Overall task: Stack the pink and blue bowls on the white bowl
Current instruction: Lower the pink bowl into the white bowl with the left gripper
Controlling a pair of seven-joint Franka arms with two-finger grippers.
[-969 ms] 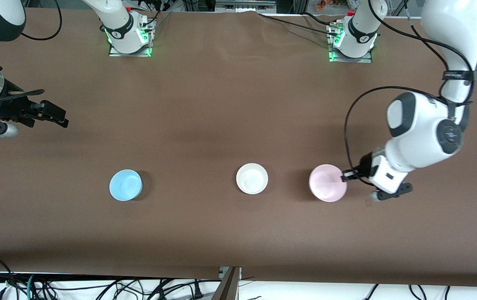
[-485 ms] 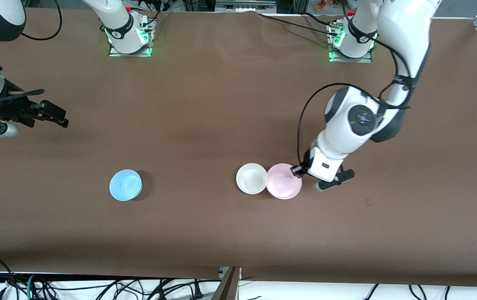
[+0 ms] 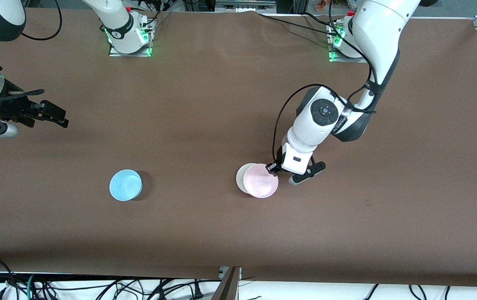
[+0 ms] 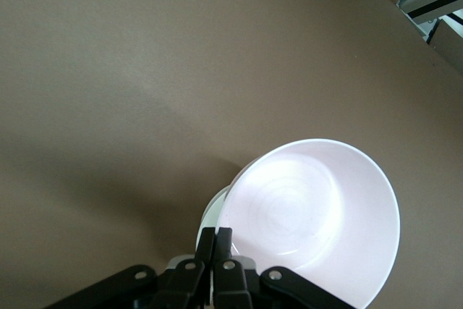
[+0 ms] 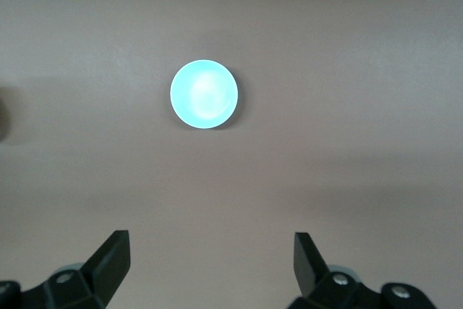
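You see the left gripper (image 3: pixel 272 168) pinched tight on the rim of the pink bowl (image 3: pixel 260 186), its fingers (image 4: pixel 215 245) pressed together on the edge. The pink bowl is pale, round and shallow, glossy inside with faint rings on its bottom. It hangs over the white bowl (image 3: pixel 240 178), covering most of it; only a thin crescent of white shows on the side toward the right arm's end of the table. From the left wrist, the pink bowl (image 4: pixel 311 218) sits tilted above that white sliver (image 4: pixel 210 216); you cannot tell whether the two touch.

The blue bowl (image 3: pixel 126 185) stands on the brown table (image 3: pixel 205 104), well apart from the white bowl, toward the right arm's end. It is light sky-blue, round and upright.

Your right gripper (image 3: pixel 57 116) waits with its fingers spread wide, near the table's edge at the right arm's end. Its wrist view looks straight down on the blue bowl (image 5: pixel 204 94).
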